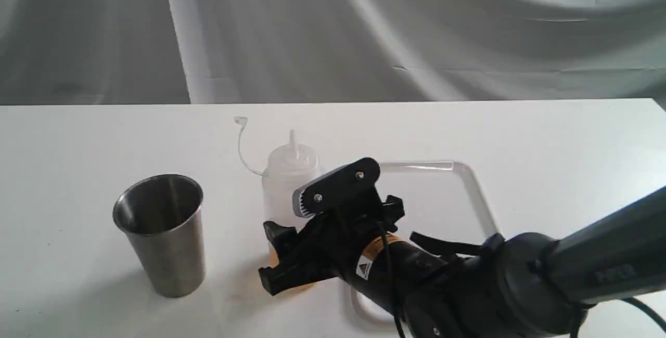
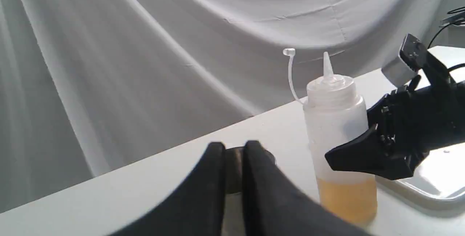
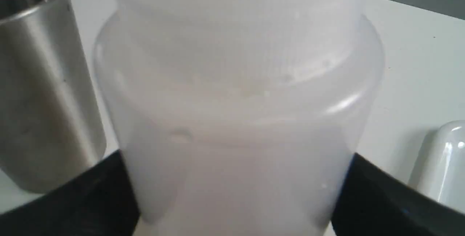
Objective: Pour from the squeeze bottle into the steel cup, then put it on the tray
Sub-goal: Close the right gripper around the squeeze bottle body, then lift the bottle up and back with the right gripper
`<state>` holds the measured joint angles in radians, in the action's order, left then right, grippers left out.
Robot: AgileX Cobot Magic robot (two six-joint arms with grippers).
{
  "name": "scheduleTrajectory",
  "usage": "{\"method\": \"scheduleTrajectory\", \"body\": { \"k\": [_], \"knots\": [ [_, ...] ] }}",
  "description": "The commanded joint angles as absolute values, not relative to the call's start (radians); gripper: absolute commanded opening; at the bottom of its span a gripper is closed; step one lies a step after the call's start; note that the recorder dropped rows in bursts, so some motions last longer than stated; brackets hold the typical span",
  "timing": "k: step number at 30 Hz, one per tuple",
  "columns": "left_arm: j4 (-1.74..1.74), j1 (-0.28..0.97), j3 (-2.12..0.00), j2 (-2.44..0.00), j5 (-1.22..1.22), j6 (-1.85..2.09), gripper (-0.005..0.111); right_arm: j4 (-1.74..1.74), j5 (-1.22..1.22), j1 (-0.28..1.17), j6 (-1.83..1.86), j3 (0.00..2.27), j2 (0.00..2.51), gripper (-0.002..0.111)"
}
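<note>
White tabletop (image 1: 546, 135), grey draped cloth (image 1: 364, 31) behind. Right gripper (image 1: 281, 242) straddles the translucent whitish plastic squeeze bottle (image 1: 289, 177), jaws wide; can't tell if the pads bite yet. Bottle stands upright on the table, amber liquid low, cone nozzle uncapped, just beside the flat white rimmed tray (image 1: 471, 182). Brushed steel tapered cup (image 1: 161, 234) stands well apart. Pour looks unstarted; tray step left. Left gripper (image 2: 234, 149) parted a slit, empty.

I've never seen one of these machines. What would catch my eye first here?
The big black right gripper reaches in from the right, its fingers on either side of the squeeze bottle, which stands upright mid-table with amber liquid at its bottom. To the bottle's left stands a shiny steel cup; to its right lies a white tray, partly hidden by the arm.
</note>
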<state>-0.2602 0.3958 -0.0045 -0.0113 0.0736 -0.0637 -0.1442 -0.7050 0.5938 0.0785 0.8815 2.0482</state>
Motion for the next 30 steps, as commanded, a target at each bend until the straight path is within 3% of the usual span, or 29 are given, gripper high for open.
{"method": "scheduleTrajectory", "body": {
  "k": [1, 7, 22, 30],
  "knots": [
    [-0.258, 0.394, 0.0, -0.014, 0.068, -0.067, 0.008, -0.149, -0.721, 0.587, 0.087, 0.887, 2.013, 0.032],
    [-0.258, 0.394, 0.0, -0.014, 0.068, -0.067, 0.008, -0.236, -0.681, 0.587, 0.208, 0.887, 1.881, 0.032],
    [-0.258, 0.394, 0.0, -0.014, 0.068, -0.067, 0.008, -0.755, -0.607, 0.622, 1.02, 0.887, 1.649, 0.032],
    [-0.258, 0.394, 0.0, -0.014, 0.068, -0.067, 0.008, -0.793, -0.682, 0.64, 1.077, 0.887, 1.647, 0.032]
  ]
}}
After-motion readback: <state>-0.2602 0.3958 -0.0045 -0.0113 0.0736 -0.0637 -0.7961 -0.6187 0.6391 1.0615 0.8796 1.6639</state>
